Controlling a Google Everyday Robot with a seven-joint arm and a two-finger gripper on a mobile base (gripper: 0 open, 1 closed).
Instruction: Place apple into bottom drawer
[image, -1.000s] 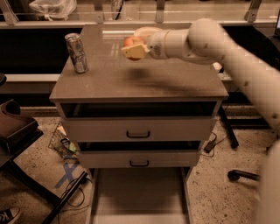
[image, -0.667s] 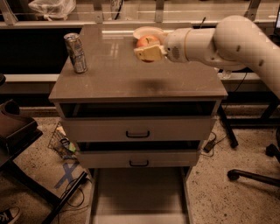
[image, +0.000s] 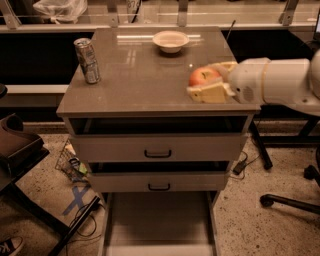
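Gripper (image: 204, 80) pinches one apple (image: 203, 74) over worktop (image: 145, 75) front corner. One bowl (image: 170, 40), one can (image: 87, 60). Three drawers (image: 157, 147); bottom drawer (image: 157, 220) open. Apple round; stem direction unclear.

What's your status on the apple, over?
Gripper shut on apple at cabinet top's right front edge. Bottom drawer open below, apple not yet in. Can and bowl sit apart, not in the way.

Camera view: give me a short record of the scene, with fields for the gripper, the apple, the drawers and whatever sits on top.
gripper: shut on the apple, over the right front corner of the cabinet top
apple: red-orange, not in a drawer yet
bottom drawer: pulled out, floor bare
cabinet top: white bowl at back, can at left
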